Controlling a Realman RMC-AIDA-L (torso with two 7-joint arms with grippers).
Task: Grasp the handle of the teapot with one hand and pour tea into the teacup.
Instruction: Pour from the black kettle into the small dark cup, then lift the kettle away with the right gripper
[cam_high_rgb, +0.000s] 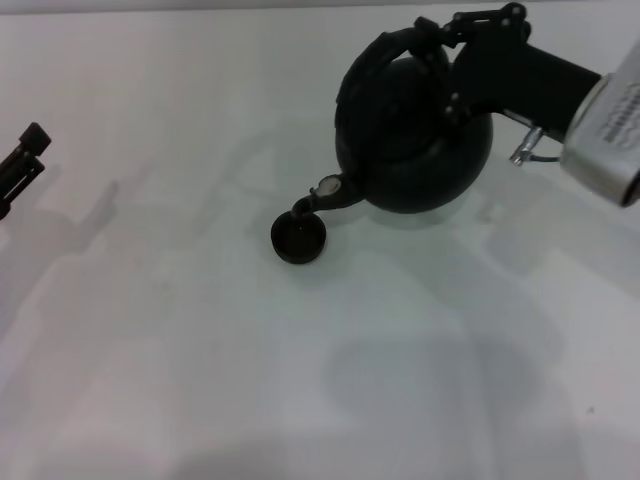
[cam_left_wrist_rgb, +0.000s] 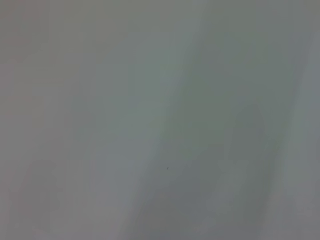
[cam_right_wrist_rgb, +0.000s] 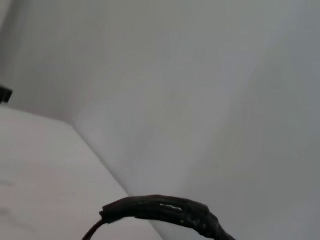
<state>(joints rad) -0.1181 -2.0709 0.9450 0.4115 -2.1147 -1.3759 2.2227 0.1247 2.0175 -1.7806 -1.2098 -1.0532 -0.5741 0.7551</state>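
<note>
In the head view the large matte-black teapot (cam_high_rgb: 415, 135) hangs tilted to the left above the white table, its short spout (cam_high_rgb: 320, 195) pointing down left over the small dark teacup (cam_high_rgb: 298, 238). My right gripper (cam_high_rgb: 440, 40) is shut on the arched black handle (cam_high_rgb: 375, 55) at the pot's top. The handle also shows as a dark ridged arc in the right wrist view (cam_right_wrist_rgb: 165, 210). My left gripper (cam_high_rgb: 25, 160) is parked at the far left edge, away from both. The left wrist view shows only blank surface.
The white table (cam_high_rgb: 200, 350) stretches around the cup and pot with nothing else on it. A wall and table edge show in the right wrist view.
</note>
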